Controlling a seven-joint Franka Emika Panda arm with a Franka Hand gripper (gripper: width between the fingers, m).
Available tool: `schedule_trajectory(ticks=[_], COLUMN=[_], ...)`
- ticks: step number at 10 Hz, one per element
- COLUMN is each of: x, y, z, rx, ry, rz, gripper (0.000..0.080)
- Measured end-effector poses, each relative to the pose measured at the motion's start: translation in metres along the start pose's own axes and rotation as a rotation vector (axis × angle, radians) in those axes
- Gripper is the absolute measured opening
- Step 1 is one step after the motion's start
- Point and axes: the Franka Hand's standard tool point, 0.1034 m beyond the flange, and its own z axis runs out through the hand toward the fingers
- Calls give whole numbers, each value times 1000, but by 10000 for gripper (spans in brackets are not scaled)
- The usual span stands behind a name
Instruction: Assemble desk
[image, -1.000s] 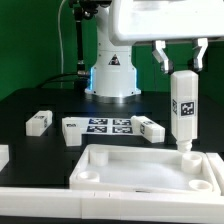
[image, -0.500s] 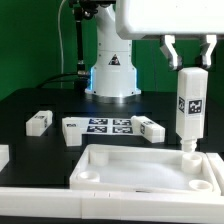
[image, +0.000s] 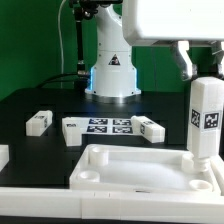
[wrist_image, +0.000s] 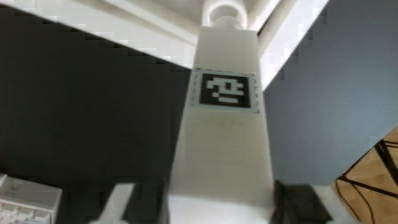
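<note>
One leg (image: 207, 118): looks stiff, light, slick; upright at a corner socket (image: 199, 166) of the tabletop (image: 100, 152).
Claw (image: 205, 77): clamped on the leg's top end.
Best hold: flat opposite faces, high up.

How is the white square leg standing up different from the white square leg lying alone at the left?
The standing white square plastic leg is upright; the lying white square plastic leg rests on its side. The standing leg meets a corner of the large white rimmed tabletop panel; the lying leg sits on the black table. The gripper holds the standing leg, not the lying leg. Both carry black-and-white tags.
</note>
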Motion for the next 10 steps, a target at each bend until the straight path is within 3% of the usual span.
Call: schedule_trajectory(ticks=[4, 6, 10], x=[-1, -3, -6], y=[-2, -7, -2], z=[2, 11, 17], rx=[-2, 1, 3], ry=[-1, -9, -18], rz=[-12, -49, -55], gripper=[281, 281, 281])
